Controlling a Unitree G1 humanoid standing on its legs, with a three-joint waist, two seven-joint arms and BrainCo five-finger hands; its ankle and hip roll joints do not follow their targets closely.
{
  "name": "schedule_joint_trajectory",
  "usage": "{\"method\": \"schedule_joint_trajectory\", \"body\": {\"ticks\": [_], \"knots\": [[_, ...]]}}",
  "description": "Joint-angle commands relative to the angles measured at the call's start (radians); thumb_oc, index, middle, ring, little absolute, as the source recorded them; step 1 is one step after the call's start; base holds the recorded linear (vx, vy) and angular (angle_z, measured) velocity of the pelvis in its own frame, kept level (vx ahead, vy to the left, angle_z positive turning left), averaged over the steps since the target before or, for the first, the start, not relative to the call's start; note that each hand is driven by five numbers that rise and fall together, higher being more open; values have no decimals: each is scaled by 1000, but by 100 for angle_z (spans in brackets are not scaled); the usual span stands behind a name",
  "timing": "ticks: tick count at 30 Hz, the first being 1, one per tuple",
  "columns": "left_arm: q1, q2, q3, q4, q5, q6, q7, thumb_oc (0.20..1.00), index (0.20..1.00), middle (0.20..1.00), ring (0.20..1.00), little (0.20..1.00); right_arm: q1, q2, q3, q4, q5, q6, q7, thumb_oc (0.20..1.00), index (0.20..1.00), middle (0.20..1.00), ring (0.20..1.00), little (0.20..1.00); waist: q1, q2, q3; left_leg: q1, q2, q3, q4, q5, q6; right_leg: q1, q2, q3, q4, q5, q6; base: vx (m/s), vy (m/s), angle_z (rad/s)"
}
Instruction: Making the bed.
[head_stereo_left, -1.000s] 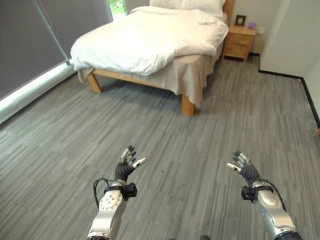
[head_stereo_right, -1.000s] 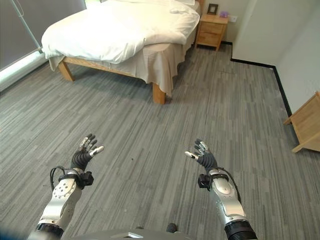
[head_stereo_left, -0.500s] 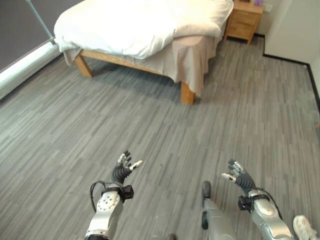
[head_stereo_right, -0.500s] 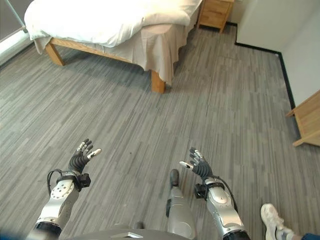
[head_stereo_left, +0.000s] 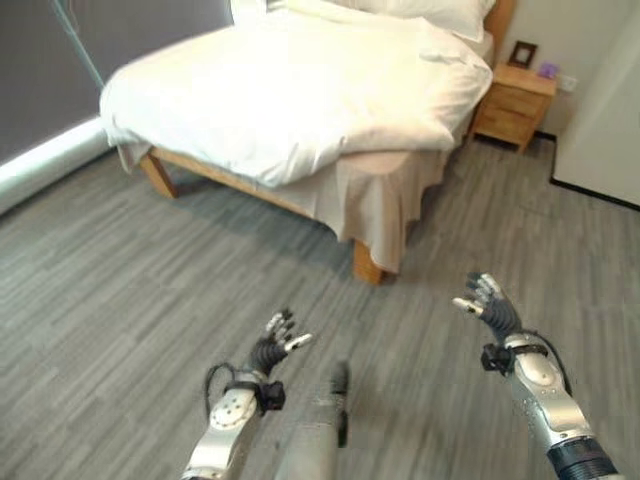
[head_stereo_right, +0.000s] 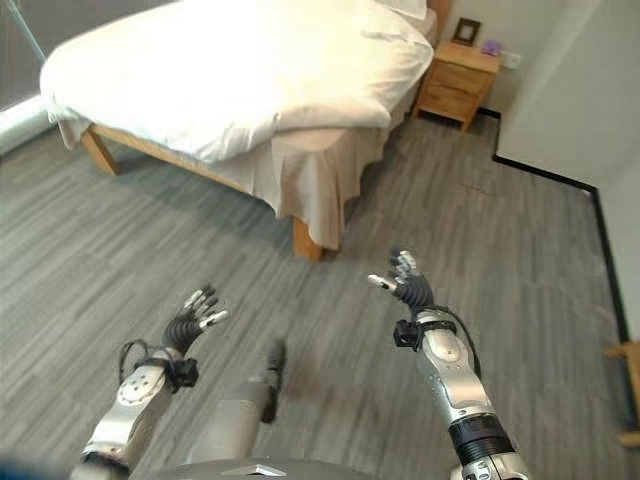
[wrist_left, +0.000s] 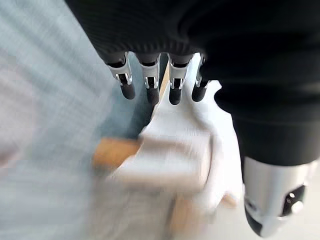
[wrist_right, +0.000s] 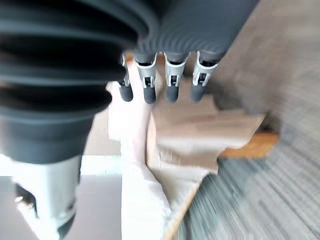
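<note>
Left eye view has the left hand (head_stereo_left: 277, 340) held up over the floor (head_stereo_left: 120, 300), fingers (head_stereo_left: 284, 322) straight and spread, thumb out to the side, holding nothing. Across from it the right hand (head_stereo_left: 486, 302) is raised higher, its fingers likewise loose and apart, palm turned inward toward the left hand, empty. The two hands are well apart from each other.

Beyond both hands stands the bed (head_stereo_left: 300, 95), its near corner leg (head_stereo_left: 366, 262) ahead and between them, nearer the right hand than the left. A white duvet (head_stereo_left: 290, 80) lies rumpled over the mattress, and a beige sheet (head_stereo_left: 375, 195) hangs down past it at that corner. Neither hand touches the bed. Past the bed, further off on the right hand's side, a wooden nightstand (head_stereo_left: 510, 100) carries a small picture frame (head_stereo_left: 521, 53).

Compared with half a second ago, the whole view has shifted: the bed now shows larger and closer, its corner leg lower in the picture, and the nightstand top and frame are back in sight. The right hand now sits higher in the view than the left, where before they were almost level. Both hands stay open and empty.
</note>
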Motion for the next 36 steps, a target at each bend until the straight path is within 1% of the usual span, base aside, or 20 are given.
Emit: {"method": "schedule_joint_trajectory", "body": {"ticks": [1,2,3,4,5,6,7,8,10,11,15,20,22,24,26,29,30,31,34,36], "knots": [[-91,36,5,-56,-61,-78,-41,1000,1000,1000,1000,1000,-43,51,-54,-52,-52,-43,31,1000,1000,1000,1000,1000,19,-55,-43,189,-19,64,-51,202,44,-166,-76,-18,135,232,110,346,75,40],[-90,36,5,-56,-61,-78,-41,1000,1000,1000,1000,1000,-43,51,-54,-52,-52,-43,31,1000,1000,1000,1000,1000,20,-53,-46,185,-15,65,-50,203,44,-170,-73,-16,136,234,109,342,119,33],[-83,26,17,-65,-75,-76,-50,1000,1000,1000,1000,1000,-29,61,-53,-48,-89,-43,38,1000,1000,1000,1000,1000,32,-73,-60,207,-38,62,-35,185,65,-209,-110,-21,334,391,193,284,149,-8],[-87,22,30,-68,-98,-78,-43,1000,1000,1000,1000,1000,-17,63,-58,-59,-104,-38,41,1000,1000,1000,1000,1000,19,-66,-46,245,-28,55,-36,147,79,-291,-139,-31,489,480,242,470,191,-35],[-95,13,49,-79,-127,-89,-27,1000,1000,1000,1000,1000,1,74,-64,-58,-87,-40,42,1000,1000,1000,1000,1000,-8,-51,-26,291,-9,30,-37,136,83,-352,-144,-11,622,526,247,622,152,-9],[-112,13,65,-68,-147,-98,-30,1000,1000,1000,1000,1000,19,77,-73,-50,-97,-31,57,1000,1000,1000,1000,1000,-48,-24,-11,369,3,-41,-52,97,91,-466,-175,-19,659,427,185,594,78,41],[-114,12,69,-67,-149,-98,-30,1000,1000,1000,1000,1000,24,70,-78,-55,-98,-29,60,1000,1000,1000,1000,1000,-60,-15,-10,395,6,-65,-61,95,91,-495,-189,-46,653,407,168,589,-35,114],[-127,15,79,-72,-149,-103,-31,1000,1000,1000,1000,1000,35,48,-93,-78,-109,-34,72,1000,1000,1000,1000,1000,-76,-13,-7,424,9,-113,-76,102,71,-532,-204,-55,504,361,138,467,-147,198],[-125,16,72,-63,-165,-113,-43,1000,1000,1000,1000,1000,55,-2,-150,-92,-97,-35,63,1000,1000,1000,1000,1000,-125,-31,-1,465,1,-215,-93,92,41,-533,-172,21,178,368,143,502,-274,193],[-136,34,64,-54,-133,-111,-33,1000,1000,1000,1000,1000,56,-42,-194,-110,-120,-33,50,1000,1000,1000,1000,1000,-117,-62,0,459,-3,-280,-93,81,23,-475,-159,67,79,369,171,342,-276,195],[-41,15,97,-6,-147,-90,-77,1000,1000,1000,1000,1000,0,-100,-252,-193,-108,-46,49,1000,1000,1000,1000,1000,-87,-78,-49,441,-5,-321,-105,59,3,-383,-153,13,-56,364,146,276,-170,139],[3,33,92,-7,-143,-73,-99,1000,1000,1000,1000,1000,-42,-177,-247,-234,-119,-46,79,1000,1000,1000,1000,1000,-77,-79,-48,442,1,-333,-105,45,-2,-373,-144,8,-56,349,132,83,-37,4],[15,49,88,-7,-144,-71,-117,1000,1000,1000,1000,1000,-84,-308,-234,-266,-206,-38,119,1000,1000,1000,1000,1000,-76,-84,-50,434,0,-340,-105,44,-7,-374,-140,3,-56,342,129,35,-13,-16],[15,48,86,-6,-147,-71,-124,1000,1000,1000,1000,1000,-101,-364,-227,-270,-262,-41,119,1000,1000,1000,1000,1000,-77,-84,-52,432,1,-342,-105,44,-8,-374,-139,2,-56,341,129,31,-7,4],[18,55,62,-2,-165,-76,-137,1000,1000,1000,1000,1000,-197,-490,-149,-204,-395,-27,130,1000,1000,1000,1000,1000,-67,-89,-57,427,1,-348,-105,44,-11,-372,-138,-5,-56,337,129,42,-7,-6],[12,58,39,2,-185,-78,-137,1000,1000,1000,1000,1000,-328,-534,-33,-116,-444,-16,122,1000,1000,1000,1000,1000,-61,-90,-55,425,0,-351,-105,46,-13,-370,-137,-8,-56,338,127,9,-2,-4],[12,69,10,-1,-198,-78,-137,1000,1000,1000,1000,1000,-461,-584,99,-40,-532,-8,131,1000,1000,1000,1000,1000,-47,-97,-53,421,-1,-357,-105,48,-16,-372,-137,-13,-56,339,126,0,0,0],[13,65,15,-1,-198,-78,-137,1000,1000,1000,1000,1000,-477,-583,114,-30,-531,-10,128,1000,1000,1000,1000,1000,-53,-94,-52,421,-1,-357,-105,48,-16,-371,-137,-13,-56,339,126,-12,-11,-9],[-1,87,-30,10,-217,-79,-127,1000,1000,1000,1000,1000,-744,-563,361,164,-661,4,111,1000,1000,1000,1000,1000,-25,-100,-41,407,-1,-367,-105,57,-22,-378,-136,-24,-56,341,123,-23,-12,18],[-5,86,-31,13,-223,-78,-125,1000,1000,1000,1000,1000,-792,-548,400,199,-672,4,103,1000,1000,1000,1000,1000,-26,-98,-38,403,-1,-370,-105,59,-23,-379,-136,-26,-56,341,123,-23,-9,21]]}}
